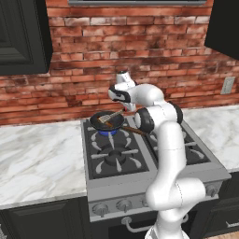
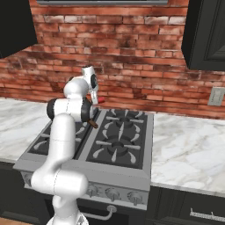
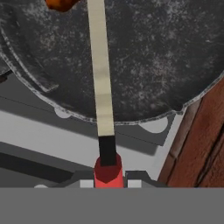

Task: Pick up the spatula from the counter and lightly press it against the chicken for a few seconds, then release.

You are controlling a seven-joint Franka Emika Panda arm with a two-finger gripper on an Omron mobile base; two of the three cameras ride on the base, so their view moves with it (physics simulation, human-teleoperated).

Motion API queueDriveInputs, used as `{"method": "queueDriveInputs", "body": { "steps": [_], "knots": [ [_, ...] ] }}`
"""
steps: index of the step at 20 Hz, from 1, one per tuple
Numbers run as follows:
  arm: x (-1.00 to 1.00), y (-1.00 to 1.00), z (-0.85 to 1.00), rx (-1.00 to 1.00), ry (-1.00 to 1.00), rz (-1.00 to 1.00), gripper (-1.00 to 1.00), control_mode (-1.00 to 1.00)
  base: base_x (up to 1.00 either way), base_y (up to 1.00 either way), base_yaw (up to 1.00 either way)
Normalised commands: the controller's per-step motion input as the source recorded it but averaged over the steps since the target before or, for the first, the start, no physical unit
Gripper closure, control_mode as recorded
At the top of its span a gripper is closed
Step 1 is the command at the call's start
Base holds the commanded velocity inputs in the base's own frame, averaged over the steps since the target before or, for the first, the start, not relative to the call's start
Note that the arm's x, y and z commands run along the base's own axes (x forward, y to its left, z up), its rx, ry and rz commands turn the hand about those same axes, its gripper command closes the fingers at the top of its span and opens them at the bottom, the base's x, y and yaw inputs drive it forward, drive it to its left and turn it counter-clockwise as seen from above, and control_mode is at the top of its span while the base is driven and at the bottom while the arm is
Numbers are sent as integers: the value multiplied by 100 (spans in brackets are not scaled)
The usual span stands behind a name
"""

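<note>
red handle of the spatula (image 3: 101, 87) sits closest in the hand view, pinched between the gripper's (image 1: 124, 108) two fingers, which are closed tight on it. from the handle a short black neck leads into a long pale blade that reaches out over the dark, speckled floor of the pan (image 3: 175, 57). a piece of orange-brown chicken (image 3: 61, 3) lies in the pan just beside the blade's far stretch, cut off by the picture's edge; whether the blade touches it cannot be told.

around it: the pan sits on the back left burner of the stove (image 1: 140, 175), with a blue flame (image 1: 108, 133) under it. the pan's wooden handle (image 1: 136, 130) sticks out toward the front right, passing under the arm's forearm. the other burners carry nothing. marble counter (image 1: 37, 158) runs off on both sides of the stove, a brick wall (image 1: 140, 42) stands behind, with an outlet (image 1: 227, 85) on it at the right, and dark cabinets (image 1: 23, 37) hang above at both sides.

in the right base view the arm's own elbow stands in front of the pan and hides most of it; the spatula's red handle peeks out just past the hand there.
</note>
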Motion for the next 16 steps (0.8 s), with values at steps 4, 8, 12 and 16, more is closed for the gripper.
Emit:
{"method": "queueDriveInputs", "body": {
  "steps": [4, 8, 12, 16],
  "knots": [
    [0, 0, -13, -2, -3, 0, 100, -100, 0, 0, 0],
    [0, 0, -17, -4, -5, 0, 100, -100, 0, 0, 0],
    [0, 1, -19, -4, -5, 0, 100, -100, 0, 0, 0],
    [0, 1, -18, -4, -4, 0, 100, -100, 0, 0, 0]
  ]
}}
